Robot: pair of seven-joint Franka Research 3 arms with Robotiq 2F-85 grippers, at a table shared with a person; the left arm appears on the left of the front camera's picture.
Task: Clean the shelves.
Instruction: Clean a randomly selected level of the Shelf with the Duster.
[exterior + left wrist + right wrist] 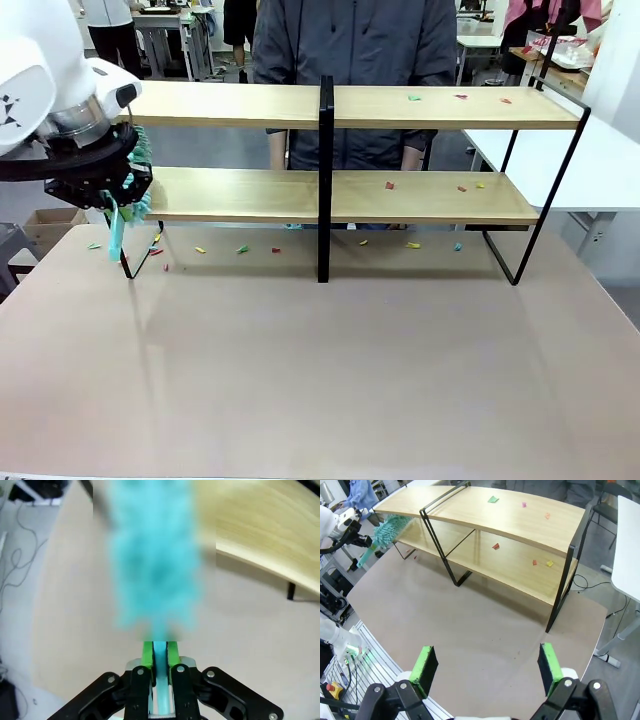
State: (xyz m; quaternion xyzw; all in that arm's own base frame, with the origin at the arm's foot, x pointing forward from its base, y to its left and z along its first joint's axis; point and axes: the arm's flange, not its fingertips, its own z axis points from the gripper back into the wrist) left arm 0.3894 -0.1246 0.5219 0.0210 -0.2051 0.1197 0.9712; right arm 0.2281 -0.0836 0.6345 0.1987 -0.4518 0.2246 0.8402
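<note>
L fingers clamped on duster handle, left of frame. R fingers apart, empty. Head looks soft, light; shelves stiff. Hold by handle only.

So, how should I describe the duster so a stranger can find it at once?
Find the wooden shelves on the table and go to their left end. There the left gripper clamps the duster. It is the only fluffy teal thing, much bigger than the paper scraps nearby.
</note>
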